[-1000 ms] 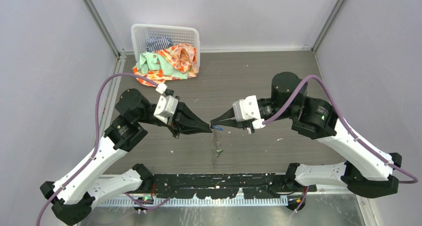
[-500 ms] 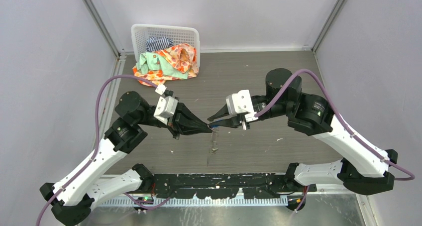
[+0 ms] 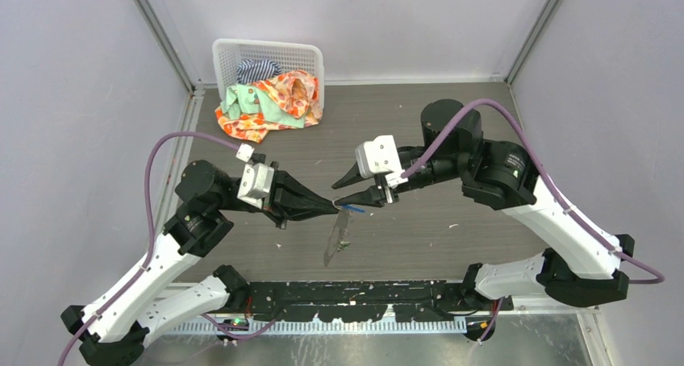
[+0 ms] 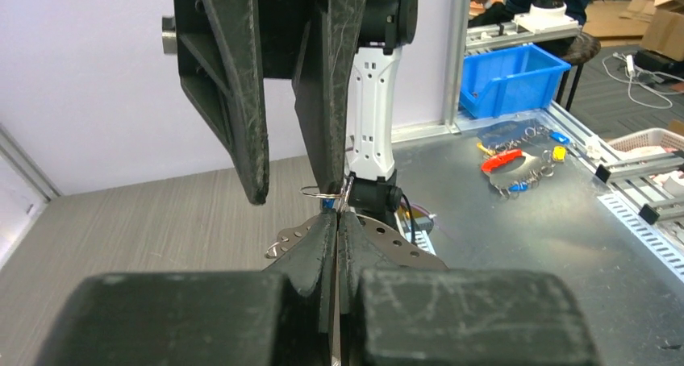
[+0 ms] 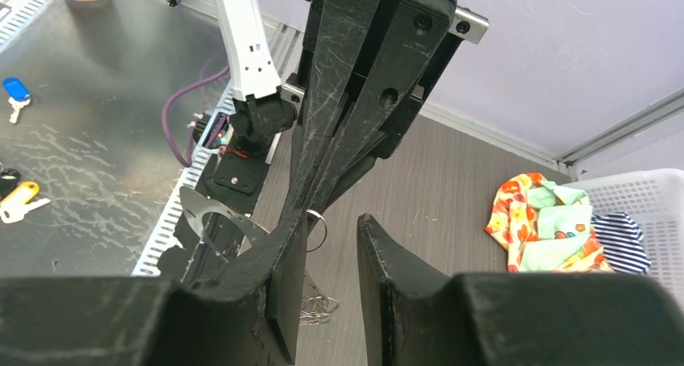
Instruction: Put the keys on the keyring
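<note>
Above the middle of the table [image 3: 452, 140], towards its near edge, my two tools are meeting tip to tip. My left tool [image 3: 332, 210] is pinching fully closed on the keyring [image 3: 336, 239], which is hanging down from the tips towards the near edge, clear of the table as far as I can judge. My right tool [image 3: 339, 193] is standing partly open, one finger at the left tips and the other clear of them. Nothing is pinched between its fingers in the right wrist view, so I am judging it empty.

The blue key [image 3: 356, 208] is showing as a thin blue streak just beside the tool tips, at the top of the keyring. From the left wrist view a small ring [image 4: 321, 193] is lying against my right finger, just above the pinch. I cannot tell whether the blue key is already riding on the keyring or only resting against it. I am not finding the green key in any view.

By my reading, I am in the step of threading the blue key. The next move is calling for a steady left pinch, so the keyring is not swinging, while my right tool is backing off slowly enough to show whether the key is hanging on its own. If it is, my right tool is needing a fine pinch on the green key's head next. If not, it is needing a fresh hold on the blue one.
</note>
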You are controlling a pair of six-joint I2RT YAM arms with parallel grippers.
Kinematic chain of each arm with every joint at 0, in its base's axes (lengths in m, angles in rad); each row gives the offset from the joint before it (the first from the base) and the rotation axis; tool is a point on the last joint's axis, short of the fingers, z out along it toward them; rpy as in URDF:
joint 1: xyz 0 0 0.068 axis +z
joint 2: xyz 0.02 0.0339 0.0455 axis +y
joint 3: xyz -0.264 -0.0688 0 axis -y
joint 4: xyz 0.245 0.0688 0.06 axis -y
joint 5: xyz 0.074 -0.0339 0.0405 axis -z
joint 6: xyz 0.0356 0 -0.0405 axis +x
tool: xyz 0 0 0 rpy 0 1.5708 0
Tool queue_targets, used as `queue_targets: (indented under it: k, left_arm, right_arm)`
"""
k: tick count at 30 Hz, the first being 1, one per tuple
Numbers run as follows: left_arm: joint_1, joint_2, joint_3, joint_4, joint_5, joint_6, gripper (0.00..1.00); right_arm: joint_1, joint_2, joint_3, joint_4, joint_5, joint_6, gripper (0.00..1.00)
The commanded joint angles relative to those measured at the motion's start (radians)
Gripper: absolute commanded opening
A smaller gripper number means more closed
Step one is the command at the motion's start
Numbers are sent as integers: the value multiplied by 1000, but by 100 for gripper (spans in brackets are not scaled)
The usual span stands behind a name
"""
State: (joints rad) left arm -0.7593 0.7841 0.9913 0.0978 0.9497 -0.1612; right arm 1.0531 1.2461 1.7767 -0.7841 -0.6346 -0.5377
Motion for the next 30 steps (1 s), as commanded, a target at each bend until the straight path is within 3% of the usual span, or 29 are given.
queue_targets:
  k: [1, 16, 30]
  left_arm:
    - [0, -49, -26, 133, -56, -28, 0]
    - [0, -161, -126, 261, -162, -76, 0]
    - [0, -201, -158, 273, -211, -118, 0]
  right_arm:
    - [6, 35, 65, -11, -28, 40, 34]
    - [7, 179, 231, -70, -79, 44, 35]
    - [5, 234, 286, -43, -67, 50, 45]
